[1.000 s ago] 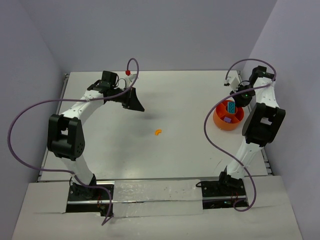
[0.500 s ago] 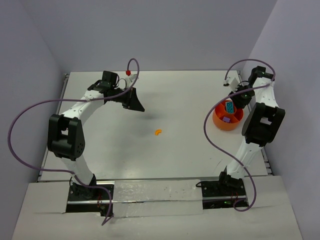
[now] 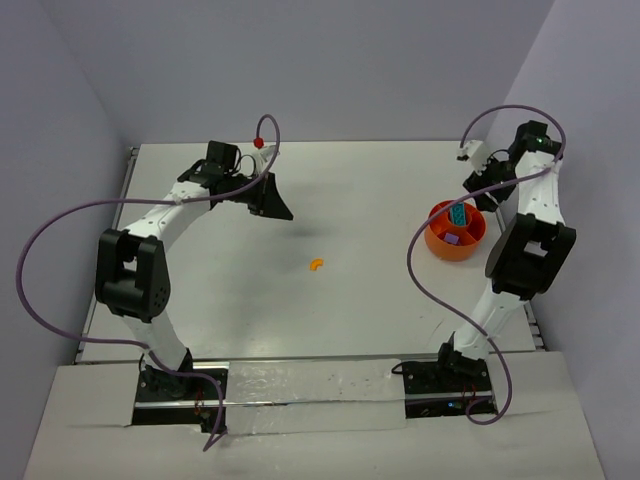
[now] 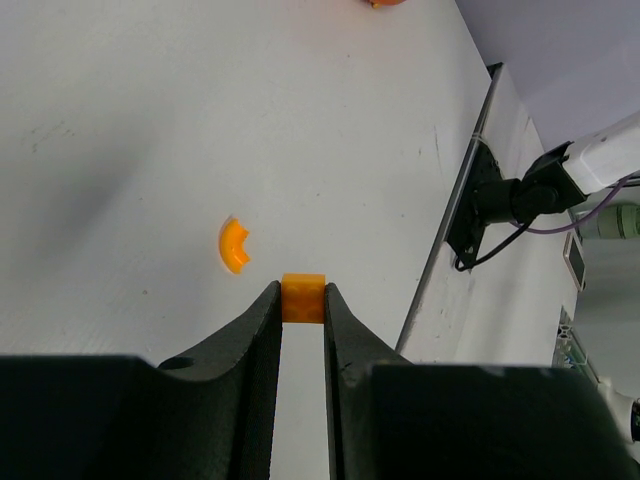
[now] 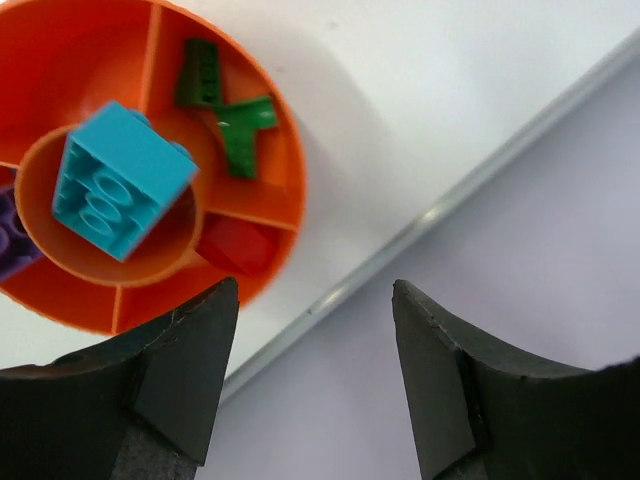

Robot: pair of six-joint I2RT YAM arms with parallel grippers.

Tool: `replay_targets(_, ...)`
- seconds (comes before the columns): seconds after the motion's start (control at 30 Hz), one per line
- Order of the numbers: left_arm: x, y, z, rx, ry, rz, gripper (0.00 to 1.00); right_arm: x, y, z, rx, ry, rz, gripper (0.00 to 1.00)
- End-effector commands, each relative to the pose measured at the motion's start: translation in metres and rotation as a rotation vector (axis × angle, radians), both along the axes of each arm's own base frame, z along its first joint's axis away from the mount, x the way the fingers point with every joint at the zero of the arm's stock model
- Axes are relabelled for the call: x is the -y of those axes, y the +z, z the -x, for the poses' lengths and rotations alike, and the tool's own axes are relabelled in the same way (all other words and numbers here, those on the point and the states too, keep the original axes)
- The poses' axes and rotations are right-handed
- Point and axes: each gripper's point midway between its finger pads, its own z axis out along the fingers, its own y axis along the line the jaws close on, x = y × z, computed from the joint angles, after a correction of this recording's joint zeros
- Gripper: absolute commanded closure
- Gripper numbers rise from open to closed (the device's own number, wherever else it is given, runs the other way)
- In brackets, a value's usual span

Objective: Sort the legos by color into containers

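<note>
One square orange brick (image 4: pixel 303 298) sat clamped in the left gripper (image 3: pixel 280 210); the right gripper (image 5: pixel 315 300), smooth black jaws apart, hung above the round, divided plastic bowl (image 5: pixel 297 195).

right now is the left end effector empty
No, the left end effector is shut on an orange brick, pinched at its tips.

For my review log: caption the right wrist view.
Right gripper, jaws open, beside the orange bowl: teal brick in the centre well, green pieces and red brick in separate outer compartments.
</note>
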Motion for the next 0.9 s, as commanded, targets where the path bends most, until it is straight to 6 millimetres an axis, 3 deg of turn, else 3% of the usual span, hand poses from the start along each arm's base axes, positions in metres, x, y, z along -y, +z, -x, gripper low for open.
replay_targets(0.0,0.012,0.033,0.002,0.090,-0.011,0.066,1.00,0.023,0.069,-0.008,0.178,-0.060,0.084,0.28)
replay_targets(0.13,0.020,0.048,0.007,0.077,0.010,0.147,1.00,0.025,0.111,-0.020,0.312,-0.133,0.050,0.26)
replay_targets(0.23,0.027,0.070,0.010,0.081,0.024,0.267,1.00,-0.001,0.158,-0.027,0.446,-0.178,-0.090,0.24)
replay_targets(0.33,0.031,0.082,0.018,-0.031,0.051,0.367,1.00,-0.069,0.196,-0.024,0.519,-0.138,-0.254,0.21)
replay_targets(0.37,0.033,0.091,0.018,-0.043,0.054,0.405,1.00,-0.085,0.195,-0.025,0.521,-0.123,-0.291,0.21)
replay_targets(0.4,0.033,0.091,0.020,-0.066,0.051,0.424,1.00,-0.124,0.207,-0.016,0.528,-0.087,-0.359,0.21)
replay_targets(0.43,0.034,0.094,0.021,-0.087,0.053,0.445,1.00,-0.148,0.198,-0.010,0.493,-0.065,-0.406,0.21)
replay_targets(0.47,0.035,0.106,0.021,-0.041,0.032,0.492,1.00,-0.170,0.205,-0.009,0.513,-0.034,-0.449,0.21)
replay_targets(0.5,0.035,0.109,0.025,-0.124,0.043,0.524,1.00,-0.211,0.213,0.004,0.508,0.038,-0.513,0.21)
replay_targets(0.53,0.035,0.110,0.026,-0.157,0.043,0.548,1.00,-0.232,0.201,0.012,0.444,0.022,-0.584,0.22)
replay_targets(0.57,0.034,0.118,0.030,-0.177,0.034,0.590,1.00,-0.266,0.203,0.025,0.412,0.070,-0.655,0.22)
replay_targets(0.6,0.033,0.124,0.032,-0.182,0.024,0.616,1.00,-0.276,0.208,0.025,0.428,0.093,-0.675,0.23)
replay_targets(0.7,0.030,0.128,0.036,-0.229,0.045,0.655,1.00,-0.329,0.214,0.051,0.351,0.147,-0.814,0.26)
replay_targets(0.87,0.024,0.135,0.041,-0.306,0.073,0.734,1.00,-0.369,0.205,0.068,0.247,0.176,-0.897,0.32)
